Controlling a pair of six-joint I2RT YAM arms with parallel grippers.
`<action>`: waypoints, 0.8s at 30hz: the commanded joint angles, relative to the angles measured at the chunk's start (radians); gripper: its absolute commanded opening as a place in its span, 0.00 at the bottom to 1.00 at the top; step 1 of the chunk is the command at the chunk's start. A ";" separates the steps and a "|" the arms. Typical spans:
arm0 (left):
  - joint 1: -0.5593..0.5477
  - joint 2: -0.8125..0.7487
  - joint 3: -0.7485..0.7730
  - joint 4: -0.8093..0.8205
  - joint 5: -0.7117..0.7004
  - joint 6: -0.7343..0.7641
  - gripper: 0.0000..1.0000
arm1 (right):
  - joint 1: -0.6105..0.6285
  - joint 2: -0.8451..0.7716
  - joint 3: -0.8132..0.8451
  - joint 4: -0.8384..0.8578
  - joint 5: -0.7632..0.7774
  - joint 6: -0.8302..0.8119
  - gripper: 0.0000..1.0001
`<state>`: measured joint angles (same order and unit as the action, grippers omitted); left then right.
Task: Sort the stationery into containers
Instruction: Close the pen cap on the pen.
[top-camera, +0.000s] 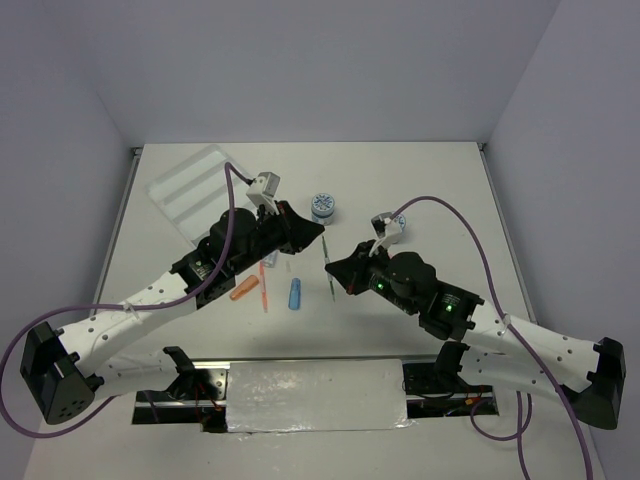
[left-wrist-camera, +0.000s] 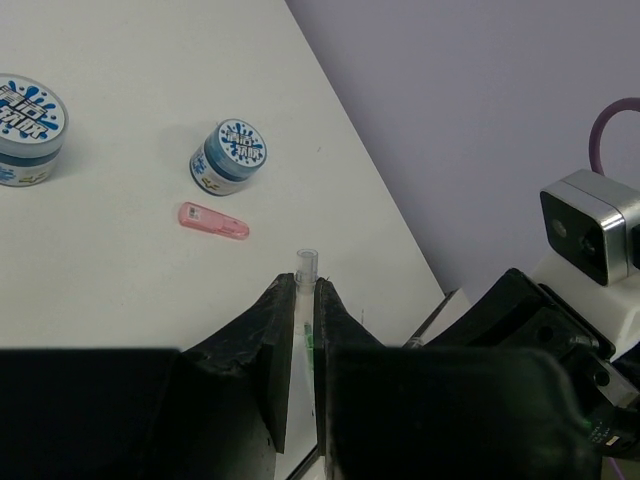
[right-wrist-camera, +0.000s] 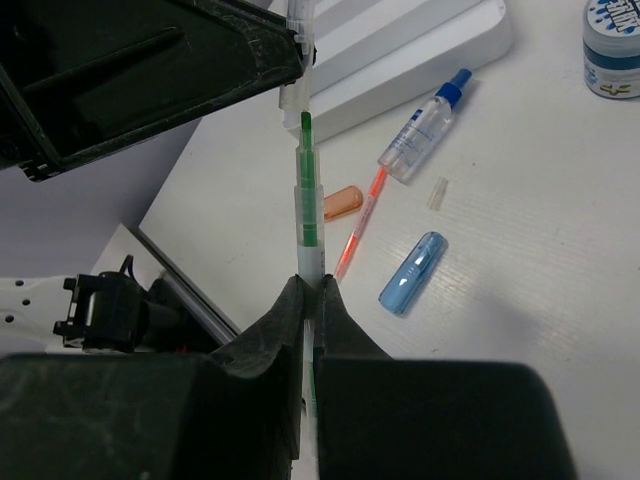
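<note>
Both arms meet over the middle of the bench, and they share one item: the green pen hangs in the air between them, clear of the surface. The right claw is clamped tight on the barrel, with the pen running straight out from between its fingers. The left claw is pinched on the clear cap at the far end, its fingers almost together around that thin tube.

Why two claws on one pen? It reads as a capping job, one arm bracing the body so the other can work the cap along the same line. The green nib sits right at the mouth of the cap. Whether the cap is seated or only just meeting the nib, I cannot tell from here.

Down on the bench the rest of the stationery waits. The orange pen lies beside the orange cap, the blue cap is a little nearer the right arm, and the bottle lies just off the tray's corner. The blue-and-white pots and a pink cap lie farther out.

The tray sits at the far left, behind the left arm, and the compartments in view hold nothing. My call is that the sorting has barely begun. This pen likely goes to the tray once the cap is settled, and the risk is a slightly skewed push that bends or flicks the slim barrel out of the grip.
</note>
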<state>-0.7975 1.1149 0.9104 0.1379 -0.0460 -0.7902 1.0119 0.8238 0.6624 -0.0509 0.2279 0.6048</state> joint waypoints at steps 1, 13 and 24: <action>-0.006 -0.012 -0.005 0.054 0.014 0.003 0.22 | 0.005 0.000 0.043 0.043 0.042 0.030 0.00; -0.006 -0.012 -0.016 0.063 0.012 0.002 0.22 | 0.005 0.031 0.072 0.048 -0.001 0.039 0.00; -0.006 -0.033 -0.010 0.042 -0.049 0.009 0.22 | 0.007 0.041 0.049 0.080 -0.055 0.067 0.00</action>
<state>-0.7979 1.1149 0.8928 0.1555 -0.0586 -0.7898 1.0119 0.8604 0.6827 -0.0418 0.1944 0.6552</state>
